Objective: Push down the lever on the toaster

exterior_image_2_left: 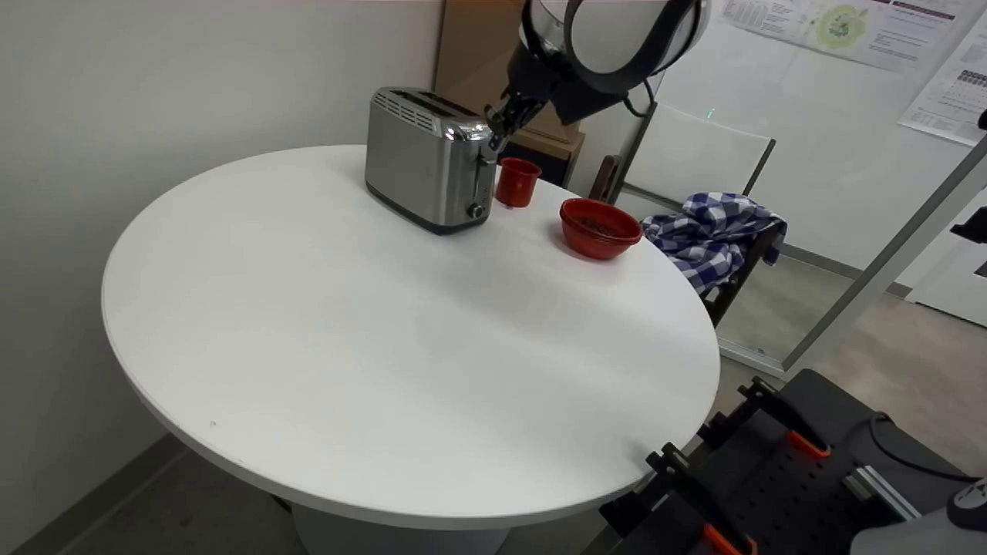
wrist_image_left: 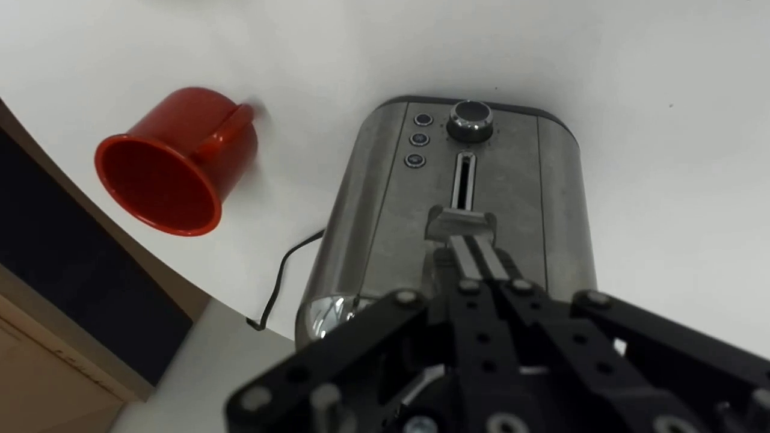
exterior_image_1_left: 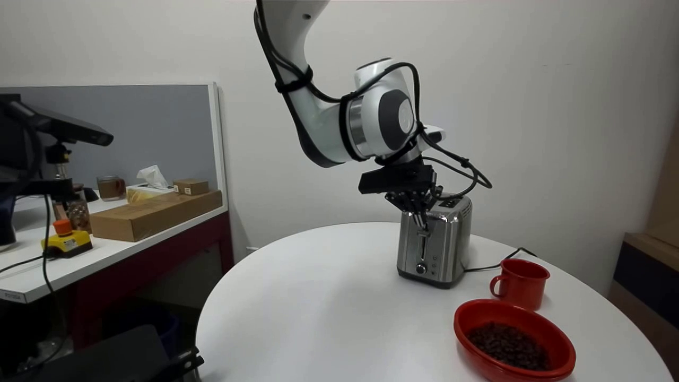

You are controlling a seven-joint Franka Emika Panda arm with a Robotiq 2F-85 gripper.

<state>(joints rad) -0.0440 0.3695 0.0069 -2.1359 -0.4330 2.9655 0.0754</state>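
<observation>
The silver toaster [exterior_image_1_left: 440, 246] stands upright on the white round table; it also shows in an exterior view [exterior_image_2_left: 409, 162] and in the wrist view [wrist_image_left: 511, 174]. Its lever [wrist_image_left: 460, 224] is at the upper end of the slot, above the dial [wrist_image_left: 470, 121]. The lever also shows in both exterior views [exterior_image_1_left: 423, 232] [exterior_image_2_left: 486, 161]. My gripper [wrist_image_left: 471, 240] points down with its fingers together and nothing between them. Its tips are right at the lever's upper side; I cannot tell whether they touch it. The gripper also shows in both exterior views [exterior_image_1_left: 420, 218] [exterior_image_2_left: 496, 143].
A red mug [exterior_image_1_left: 522, 284] stands beside the toaster, with the power cord [exterior_image_1_left: 488, 268] behind it. A red bowl [exterior_image_1_left: 467, 339] of dark pieces sits nearer the table's edge. The white table [exterior_image_2_left: 347, 347] extends in front of the toaster. A wall stands behind it.
</observation>
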